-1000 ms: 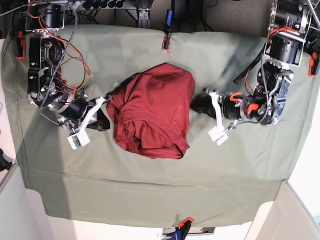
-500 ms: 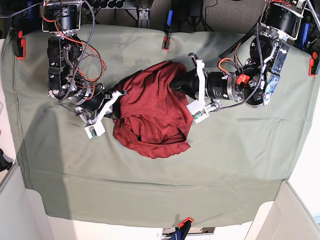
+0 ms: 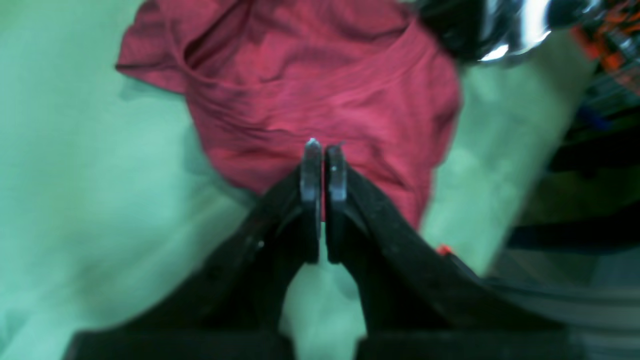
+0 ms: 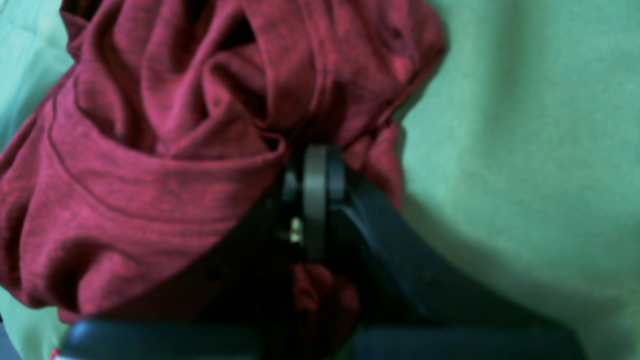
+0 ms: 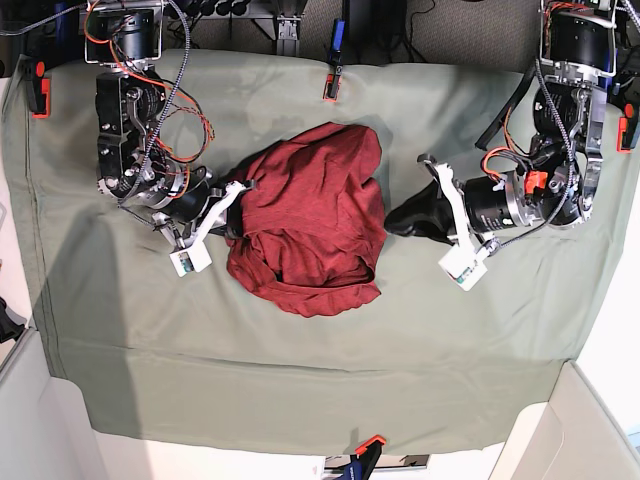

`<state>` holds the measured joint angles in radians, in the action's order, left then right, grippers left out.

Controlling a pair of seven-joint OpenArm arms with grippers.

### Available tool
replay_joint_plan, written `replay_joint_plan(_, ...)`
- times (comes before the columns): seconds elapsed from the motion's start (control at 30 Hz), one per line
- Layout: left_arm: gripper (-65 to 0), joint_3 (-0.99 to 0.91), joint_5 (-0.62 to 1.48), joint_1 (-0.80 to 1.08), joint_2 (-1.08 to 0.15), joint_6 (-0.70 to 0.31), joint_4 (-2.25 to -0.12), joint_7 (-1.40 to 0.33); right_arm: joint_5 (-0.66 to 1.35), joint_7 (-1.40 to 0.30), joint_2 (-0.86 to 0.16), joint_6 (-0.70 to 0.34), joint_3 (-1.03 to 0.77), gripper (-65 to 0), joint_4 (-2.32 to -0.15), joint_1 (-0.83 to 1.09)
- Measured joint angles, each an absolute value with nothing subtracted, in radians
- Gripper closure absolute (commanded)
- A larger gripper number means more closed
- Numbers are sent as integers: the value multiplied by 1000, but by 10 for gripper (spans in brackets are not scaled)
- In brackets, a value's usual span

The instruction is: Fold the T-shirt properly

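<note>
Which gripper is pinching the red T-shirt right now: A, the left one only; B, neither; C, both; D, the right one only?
D: the right gripper is shut with T-shirt fabric bunched around its tips, while the left gripper is shut on nothing, tips in front of the shirt.

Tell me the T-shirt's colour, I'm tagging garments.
Dark red with a faint heathered fleck, unprinted; the T-shirt shows best in the right wrist view.
</note>
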<state>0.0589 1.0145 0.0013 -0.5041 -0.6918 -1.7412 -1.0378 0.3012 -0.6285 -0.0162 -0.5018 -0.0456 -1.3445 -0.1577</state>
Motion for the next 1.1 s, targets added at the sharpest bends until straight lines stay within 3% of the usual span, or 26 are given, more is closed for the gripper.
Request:
replay_joint_plan(0.43,-13,317,767,69,-442,-692,-1798,-911,299,-620,-16,-505,-136,0,-1555,-161)
replay_joint_plan(0.83,-13,339,515,44,-404,-717,-1581,-678,280,-659,-19,-505,-150,0,-1531,-123)
replay_joint_plan(1.1,-13,342,481,-80,-519,-714,-1512,-660,280,-658,-19,-505,-150,0,-1530,-82)
